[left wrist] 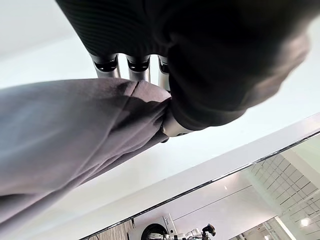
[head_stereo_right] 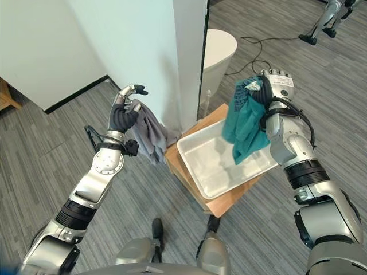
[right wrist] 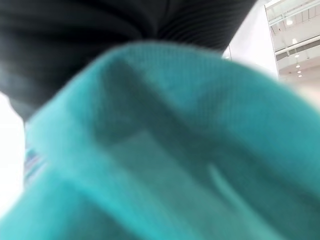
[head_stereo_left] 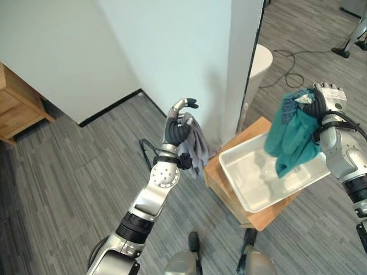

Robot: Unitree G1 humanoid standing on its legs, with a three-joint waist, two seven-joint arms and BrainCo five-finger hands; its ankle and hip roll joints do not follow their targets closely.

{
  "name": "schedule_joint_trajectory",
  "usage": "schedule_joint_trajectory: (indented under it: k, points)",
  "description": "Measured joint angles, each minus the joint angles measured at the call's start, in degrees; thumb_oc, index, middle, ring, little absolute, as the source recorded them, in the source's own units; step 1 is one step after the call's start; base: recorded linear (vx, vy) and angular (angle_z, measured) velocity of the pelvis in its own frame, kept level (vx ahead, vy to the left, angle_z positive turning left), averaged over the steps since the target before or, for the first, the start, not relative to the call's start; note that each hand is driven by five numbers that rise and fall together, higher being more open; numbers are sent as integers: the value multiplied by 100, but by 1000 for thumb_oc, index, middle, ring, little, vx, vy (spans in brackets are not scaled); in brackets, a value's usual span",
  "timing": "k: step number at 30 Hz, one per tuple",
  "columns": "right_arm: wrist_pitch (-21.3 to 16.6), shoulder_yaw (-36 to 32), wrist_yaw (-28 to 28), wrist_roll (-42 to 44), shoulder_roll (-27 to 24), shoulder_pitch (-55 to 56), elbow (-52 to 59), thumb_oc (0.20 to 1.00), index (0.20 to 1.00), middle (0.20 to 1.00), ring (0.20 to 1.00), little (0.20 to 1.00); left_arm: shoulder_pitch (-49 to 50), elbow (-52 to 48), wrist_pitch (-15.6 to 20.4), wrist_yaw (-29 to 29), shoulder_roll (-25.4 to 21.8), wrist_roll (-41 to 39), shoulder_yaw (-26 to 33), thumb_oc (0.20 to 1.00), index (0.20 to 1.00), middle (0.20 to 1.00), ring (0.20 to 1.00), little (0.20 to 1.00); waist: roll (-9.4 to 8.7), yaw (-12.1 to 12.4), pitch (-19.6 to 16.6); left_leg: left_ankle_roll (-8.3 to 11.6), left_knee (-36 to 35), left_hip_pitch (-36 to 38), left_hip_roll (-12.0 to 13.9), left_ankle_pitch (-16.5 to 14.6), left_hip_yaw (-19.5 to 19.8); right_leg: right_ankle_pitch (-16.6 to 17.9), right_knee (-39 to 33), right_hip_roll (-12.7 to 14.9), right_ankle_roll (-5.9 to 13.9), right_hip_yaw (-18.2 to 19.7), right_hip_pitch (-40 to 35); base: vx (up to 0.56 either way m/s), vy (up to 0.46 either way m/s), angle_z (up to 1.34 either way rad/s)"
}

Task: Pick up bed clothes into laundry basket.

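Your right hand (head_stereo_right: 274,86) clamps a teal garment (head_stereo_right: 246,123) hanging below its fingers over the white basket (head_stereo_right: 195,163); your left hand (head_stereo_left: 179,125) pinches a grey cloth (head_stereo_left: 196,144) between thumb and fingers.

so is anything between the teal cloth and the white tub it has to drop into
Nothing visible. The teal cloth hangs from the right hand directly above the open white tub. The grey cloth in the left hand hangs off to the side.
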State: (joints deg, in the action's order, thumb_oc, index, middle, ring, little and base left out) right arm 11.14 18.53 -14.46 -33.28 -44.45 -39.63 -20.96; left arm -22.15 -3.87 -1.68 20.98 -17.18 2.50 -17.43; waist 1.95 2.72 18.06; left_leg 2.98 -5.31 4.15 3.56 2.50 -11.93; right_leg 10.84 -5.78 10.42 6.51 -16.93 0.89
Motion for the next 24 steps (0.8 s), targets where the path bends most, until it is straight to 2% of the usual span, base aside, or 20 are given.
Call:
schedule_joint_trajectory:
  k: [3, 4, 5, 11, 15, 20, 22, 24]
  points:
    - [-61, 3, -2, 1, 98, 261, -287, 200, 200, 200, 200, 200, 38, 0, 3, -4, 57, -1, -45, 200, 200, 200, 200, 200, 70, 19, -66, 11, 0, -21, 27, 10, 7, 0, 1, -25, -1, -5, 14, -14, -24, -1]
    - [-45, 3, -2, 1, 146, 346, -417, 787, 787, 787, 787, 787, 70, 0, 14, -4, 89, -1, -44, 200, 200, 200, 200, 200, 89, 24, -79, 11, 0, -31, 28, 10, 8, 1, 1, -26, -1, -7, 23, 0, 0, 0]
    - [-27, 3, 2, 2, 218, 451, -615, 1000, 1000, 1000, 1000, 1000, 132, 0, 32, -14, 112, -2, -46, 200, 200, 200, 200, 200, 112, 25, -104, 12, 0, -72, 27, 12, 9, 1, 1, -24, -2, -11, 56, 0, 0, 0]
    - [67, 266, 123, 15, 513, 643, -1385, 1000, 1000, 1000, 1000, 1000, 254, 0, 37, -127, 114, -18, -33, 200, 200, 200, 200, 200, 164, 68, -146, 25, 2, -103, 34, 39, 18, 10, 0, -29, -13, -37, 89, 0, 0, 0]
    - [-69, 328, 132, 288, 565, 591, -1366, 1000, 1000, 1000, 1000, 1000, 150, 5, 28, -127, 95, -31, -23, 200, 200, 200, 200, 200, 174, 54, -152, 32, 1, -4, 38, 44, 22, 10, 0, -34, -13, -37, -6, 27, -22, 1]
    - [-156, 220, 112, 469, 473, 549, -1115, 1000, 1000, 1000, 1000, 1000, -156, -6, 53, -104, 30, -30, -3, 200, 200, 200, 200, 200, 187, 24, -240, 44, 0, 136, 51, 31, 15, -18, -2, -36, 14, -19, -136, 5, -6, 0]
    - [-189, 195, 95, 479, 374, 546, -895, 1000, 1000, 1000, 1000, 1000, -399, -10, 50, -85, -144, -27, 19, 200, 200, 200, 200, 200, 206, -11, -299, 45, -1, 167, 54, 31, 10, -20, -1, -41, 11, -11, -170, 0, 0, 0]
    - [-192, 196, 73, 483, 160, 553, -885, 1000, 1000, 1000, 1000, 1000, -594, -112, 91, -43, -159, -27, 60, 200, 200, 200, 200, 200, 250, -124, -429, 60, -1, 239, 61, 16, 0, -48, -3, -43, 16, 5, -234, 4, -52, -3]
